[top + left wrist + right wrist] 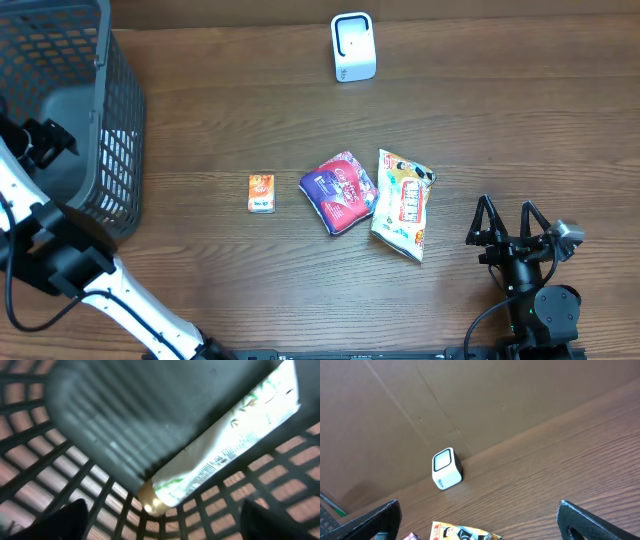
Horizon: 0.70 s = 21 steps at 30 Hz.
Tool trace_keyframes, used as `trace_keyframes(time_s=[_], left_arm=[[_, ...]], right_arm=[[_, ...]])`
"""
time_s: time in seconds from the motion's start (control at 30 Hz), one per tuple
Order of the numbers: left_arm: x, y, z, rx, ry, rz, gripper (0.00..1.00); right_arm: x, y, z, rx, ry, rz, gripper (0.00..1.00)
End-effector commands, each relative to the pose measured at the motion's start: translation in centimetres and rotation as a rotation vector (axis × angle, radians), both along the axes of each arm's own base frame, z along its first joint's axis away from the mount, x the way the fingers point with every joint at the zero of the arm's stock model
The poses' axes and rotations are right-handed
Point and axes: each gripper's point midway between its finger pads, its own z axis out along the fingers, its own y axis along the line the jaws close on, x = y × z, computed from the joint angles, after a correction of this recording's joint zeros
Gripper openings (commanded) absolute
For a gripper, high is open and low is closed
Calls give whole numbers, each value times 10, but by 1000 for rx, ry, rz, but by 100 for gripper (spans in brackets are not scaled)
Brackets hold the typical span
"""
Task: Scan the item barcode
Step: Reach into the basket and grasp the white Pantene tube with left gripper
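The white barcode scanner (352, 47) stands at the back of the table, and the right wrist view shows the scanner (446, 468) against the wall. Three items lie mid-table: a small orange pack (261, 192), a purple-red pouch (340, 192) and a white-yellow snack packet (403, 203). My right gripper (510, 222) hovers open to the right of them, nothing between its fingers (577, 520). My left arm (45, 142) reaches into the grey basket (110, 120). There my left gripper (160, 522) is open above a white-green packet (225, 445) lying on the basket's bottom, not touching it.
The basket's mesh wall (60, 475) surrounds the left gripper on all sides. A brown cardboard wall (485, 400) runs along the back edge of the wooden table (500, 110). The snack packet's top edge (465, 533) shows low in the right wrist view.
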Motion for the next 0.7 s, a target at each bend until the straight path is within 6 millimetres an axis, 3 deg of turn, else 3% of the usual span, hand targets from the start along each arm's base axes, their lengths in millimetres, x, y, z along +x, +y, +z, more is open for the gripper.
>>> trace_keyframes(time_s=[0.0,0.2,0.33,0.53,0.63,0.67], left_arm=[[12,-15,-22,-94,-4,-99,84],[23,-34,-41,-144,27,-181,78],[35,-49,-56,-155,58,-228,82],[35,-50,-79,-165,114,-235,82],[31,-51,-92,-190,147,-237,73],[31,-51,-95,-195,153,-237,65]], right_arm=[[0,-3,-3,1,-1,-13,100],[0,-3,-3,1,-1,-13,100],[0,-3,-3,1,-1,-13,100],[0,-3,-3,1,-1,-13,100],[0,-3,-3,1,-1,-13,100],[0,-3,-3,1,-1,-13,100]])
